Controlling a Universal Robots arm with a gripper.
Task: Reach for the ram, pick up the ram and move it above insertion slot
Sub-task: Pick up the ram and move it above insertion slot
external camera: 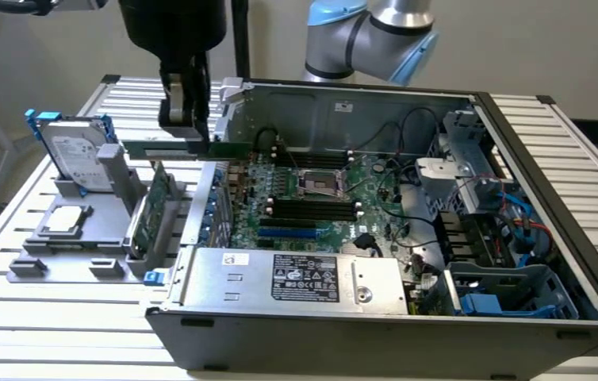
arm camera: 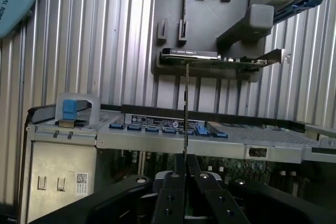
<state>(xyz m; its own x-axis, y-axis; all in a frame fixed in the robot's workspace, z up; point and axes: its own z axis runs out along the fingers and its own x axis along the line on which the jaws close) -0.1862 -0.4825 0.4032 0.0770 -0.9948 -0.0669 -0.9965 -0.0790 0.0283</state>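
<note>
My gripper (external camera: 185, 132) is shut on the ram (external camera: 151, 148), a long thin green stick that hangs level in the air over the open computer case's wall, on the exterior view's left. In the wrist view the ram (arm camera: 186, 108) shows edge-on as a thin line, pinched between the two black fingertips (arm camera: 178, 174) of the gripper (arm camera: 185, 165). The black memory slots (external camera: 310, 208) lie on the motherboard (external camera: 326, 178) inside the case, lower down and toward the exterior view's right of the held ram.
A grey fixture (external camera: 67, 246) beside the case holds a hard drive with blue rails (external camera: 71, 151), an upright green expansion card (external camera: 151, 210) and a square chip (external camera: 67, 218). The case's tall walls (external camera: 553, 159), power supply (external camera: 299, 278), cables and a drive cage (external camera: 511, 294) crowd the inside.
</note>
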